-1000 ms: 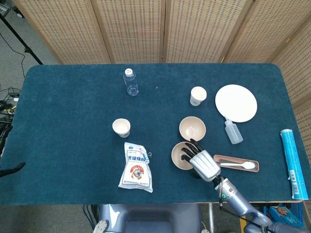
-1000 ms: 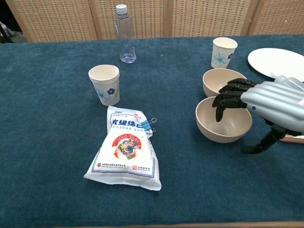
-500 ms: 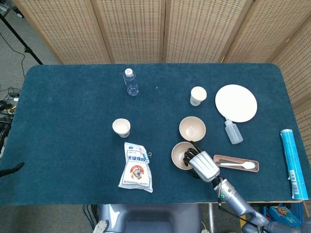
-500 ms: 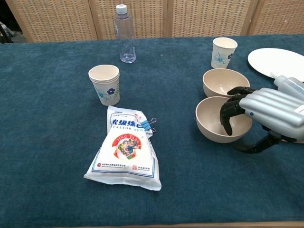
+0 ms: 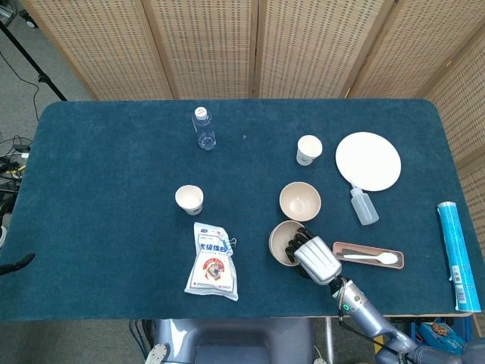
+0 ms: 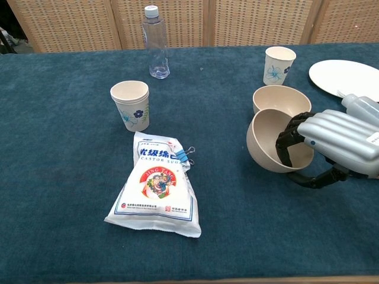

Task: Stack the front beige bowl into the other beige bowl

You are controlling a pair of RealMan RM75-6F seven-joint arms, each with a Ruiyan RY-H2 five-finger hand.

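The table (image 6: 59,195) is covered with dark blue cloth, matt and a little fuzzy. Both beige bowls, the front beige bowl (image 6: 269,139) and the other beige bowl (image 6: 278,99), look smooth and matt. The right hand (image 6: 331,142) has glossy silver shells and black fingers (image 6: 285,144). The bottle (image 6: 155,44) is clear plastic, the snack bag (image 6: 157,189) shiny plastic.

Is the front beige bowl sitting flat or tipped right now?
Tipped. In the chest view the front beige bowl opens toward the camera's right, the right hand gripping its rim.
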